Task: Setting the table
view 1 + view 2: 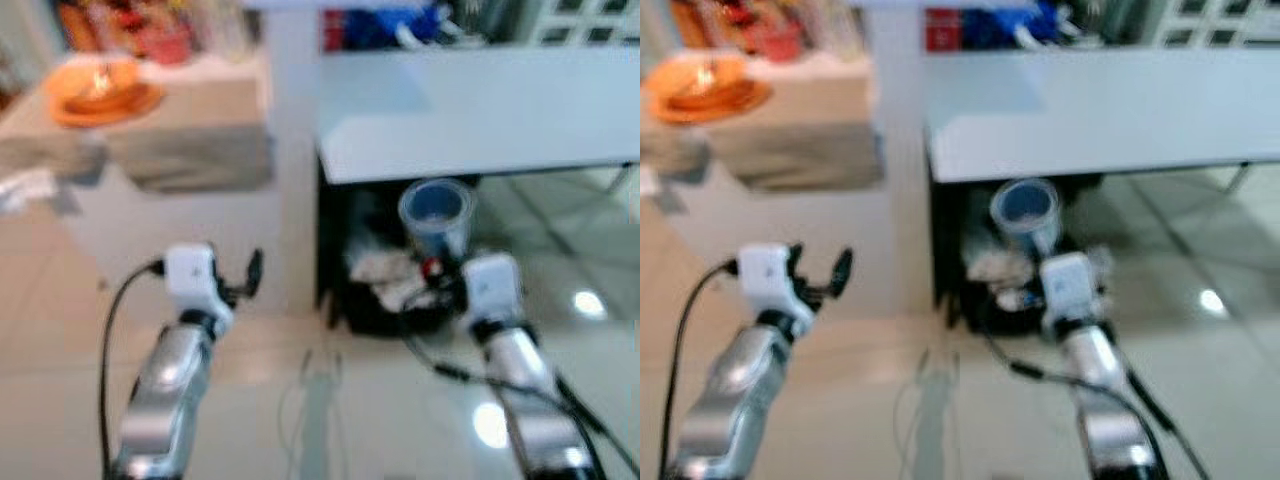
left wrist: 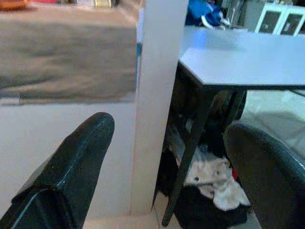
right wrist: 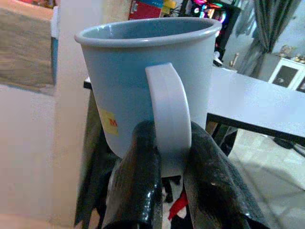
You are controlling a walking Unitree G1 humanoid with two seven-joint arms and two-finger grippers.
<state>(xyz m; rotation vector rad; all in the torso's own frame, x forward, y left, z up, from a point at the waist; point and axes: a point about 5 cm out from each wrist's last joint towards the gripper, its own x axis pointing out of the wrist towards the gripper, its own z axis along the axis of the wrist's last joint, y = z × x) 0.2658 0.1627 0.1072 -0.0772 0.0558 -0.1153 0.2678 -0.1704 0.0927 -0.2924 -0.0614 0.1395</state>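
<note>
Left eye view. Glossy pale floor in the foreground; beyond it a grey table (image 1: 480,110) runs from centre to right, its front edge facing the robot, with a white pillar (image 1: 290,150) at its near-left corner and dark clutter and white cloth (image 1: 385,270) stowed beneath. The right gripper (image 1: 447,262) carries a blue mug (image 1: 436,214) upright, mouth up, just in front of the table's edge. The tabletop lies ahead of and below the mug, so the coming move is judged a forward reach and lowering by the right arm, plainly the nearer. The left gripper (image 1: 250,275) hangs low to the left, before a beige-covered counter (image 1: 190,150) bearing an orange dish (image 1: 100,90).

Right eye view. Same layout, blurred; the mug sits just in front of the table's edge, over the clutter.

Left wrist view. Both black fingers (image 2: 71,167) stand wide apart with nothing between them, aimed at the pillar and the table's leg (image 2: 190,152).

Right wrist view. The two fingers (image 3: 138,181) are pressed against either side of the mug's handle (image 3: 167,119), pinching it; the mug's long axis is vertical, a small yellow label (image 3: 108,121) on its wall. The tabletop extends behind and beside it, lower than the mug.
</note>
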